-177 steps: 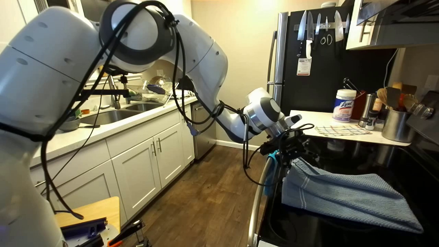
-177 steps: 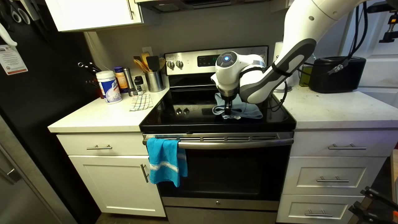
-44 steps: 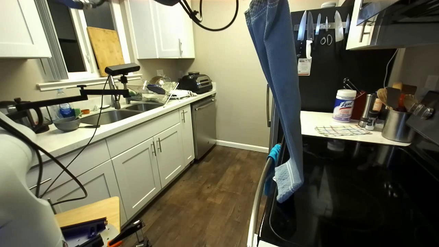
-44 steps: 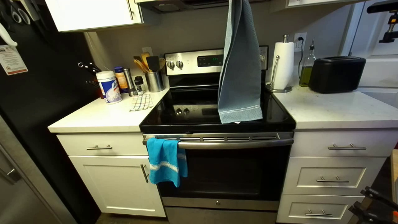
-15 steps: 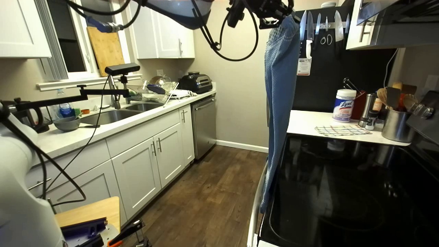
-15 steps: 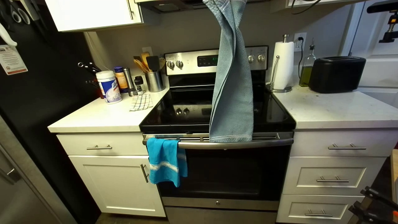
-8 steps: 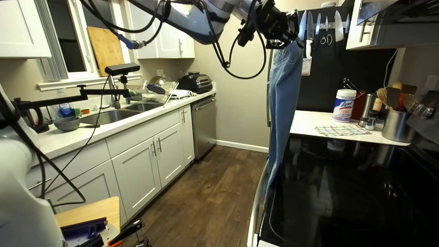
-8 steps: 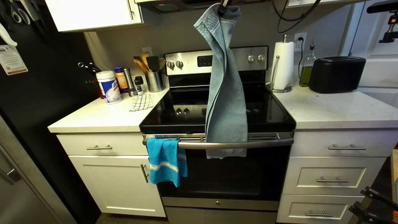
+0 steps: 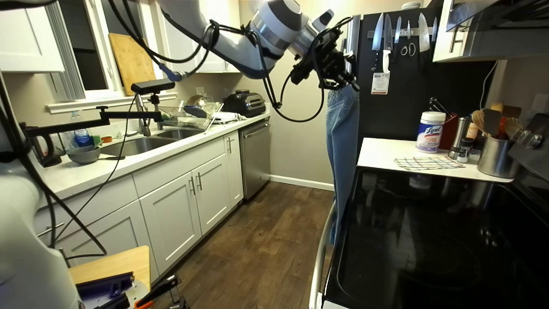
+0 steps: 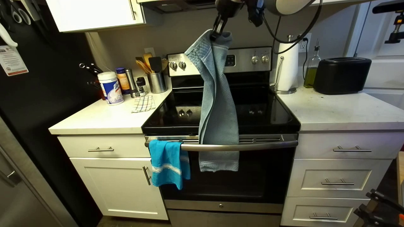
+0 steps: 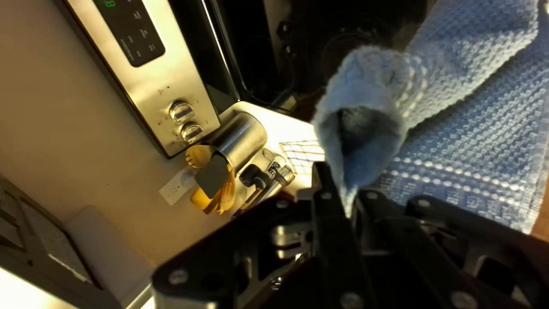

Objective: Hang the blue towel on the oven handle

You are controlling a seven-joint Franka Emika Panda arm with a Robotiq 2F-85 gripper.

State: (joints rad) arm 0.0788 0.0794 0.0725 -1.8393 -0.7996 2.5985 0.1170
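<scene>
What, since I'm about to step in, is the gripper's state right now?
Gripper: closed, holding the blue towel near its upper end.

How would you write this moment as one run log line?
end effector: gripping blue towel; lower end: hanging behind oven handle; draping: not yet done

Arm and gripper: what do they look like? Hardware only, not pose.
Smooth white arm of rounded segments, with dark grey joint trim and a silver metal band near the wrist. Black flexible cables loop off it; one has a blue connector. The black multi-link gripper is angular, with round silver screw heads. No readable markings.
</scene>
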